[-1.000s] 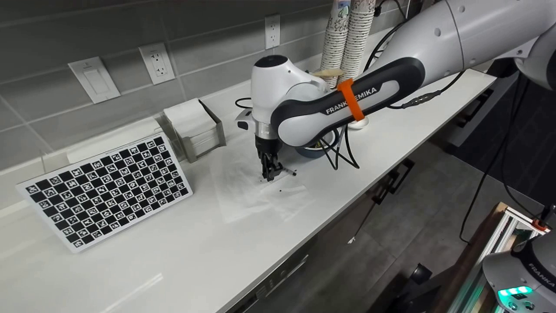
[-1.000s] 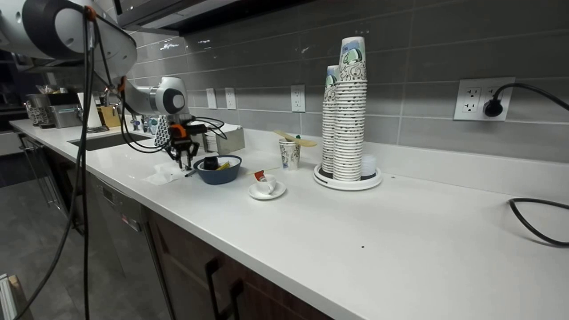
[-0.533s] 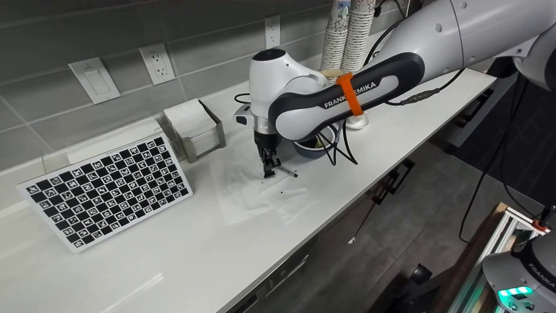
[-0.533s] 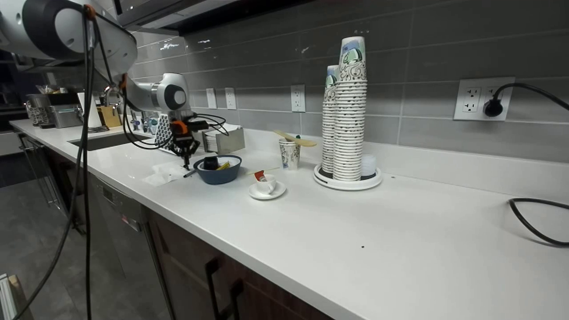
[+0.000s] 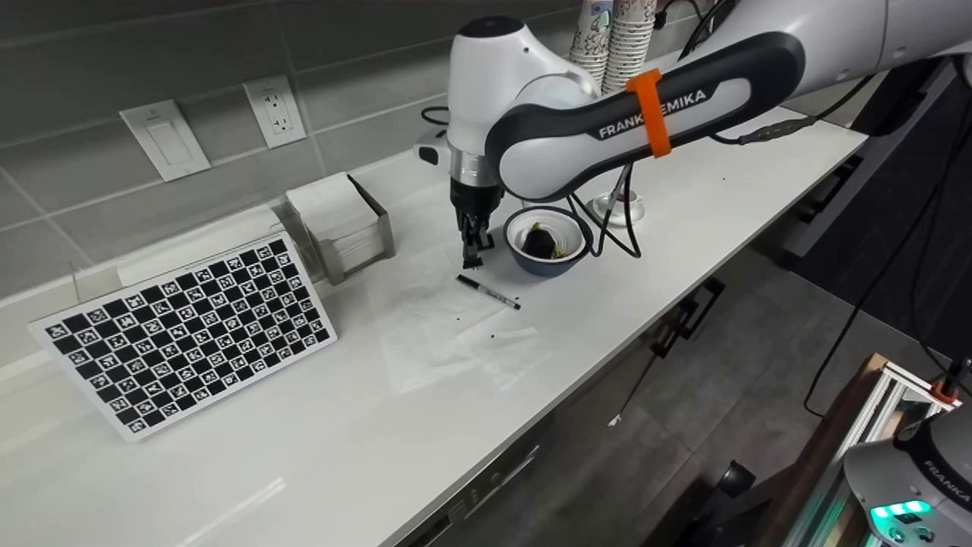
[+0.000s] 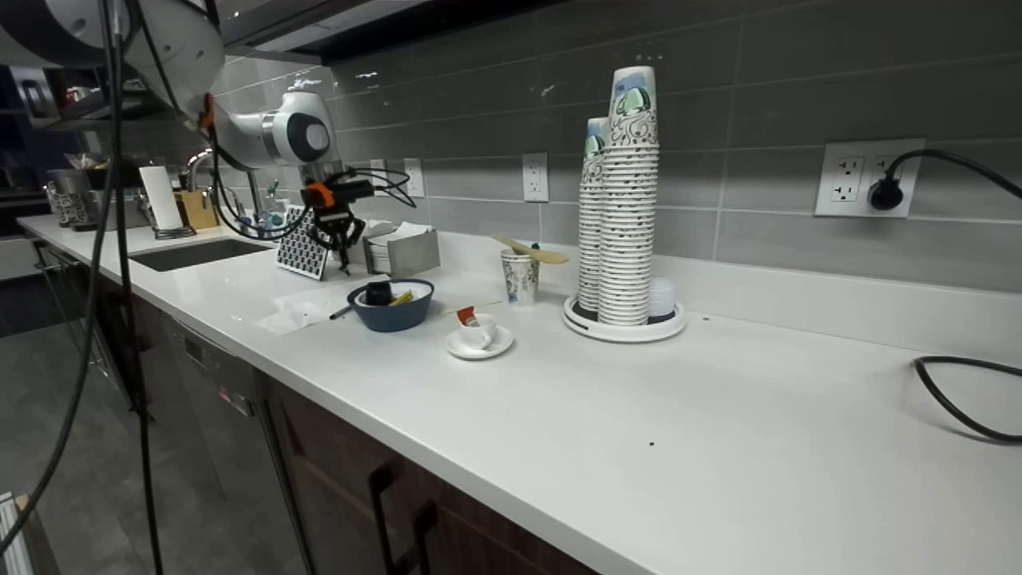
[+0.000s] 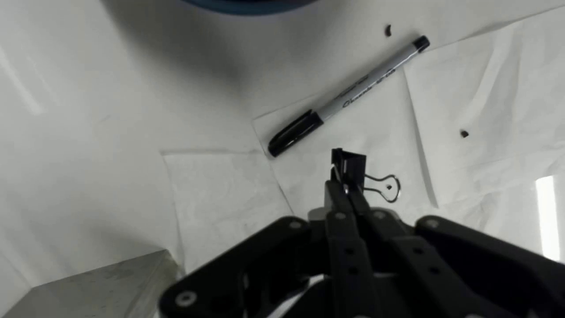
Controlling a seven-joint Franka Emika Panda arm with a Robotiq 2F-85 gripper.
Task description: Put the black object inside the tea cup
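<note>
Status: the grasp is judged done; the placing is left. Your gripper (image 7: 346, 191) is narrow, its tips pinching one black binder clip (image 7: 355, 166). Treat this clip as the task's black object; that is a judgement, since the marker pen (image 7: 359, 89) below is partly black too. The clip hangs above the desk (image 6: 718, 479), between its front and back edges, and is not yet in the tea cup (image 6: 481, 335). The cup stands upright on its saucer (image 6: 503, 343), clear of both edges, between the blue bowl (image 6: 391, 317) and the desk corner (image 5: 856, 140) shown in an exterior view. Carry the clip past the bowl, lower it into the cup, then release. Expect the red packet (image 6: 467, 316) in the cup to crowd the entry.

Counts: one each of binder clip, marker pen, tea cup, saucer and red packet; one blue bowl, with one black item (image 6: 378, 293) and at least one yellow item (image 6: 402, 298) inside; three dark specks (image 7: 464, 133) near the pen. Toward the back edge: one napkin holder (image 6: 421, 254), one checkered board (image 5: 190, 334), two tall stacks of paper cups (image 6: 629, 231). The paper sheets (image 7: 499, 88) around the pen overlap; you cannot count them.
</note>
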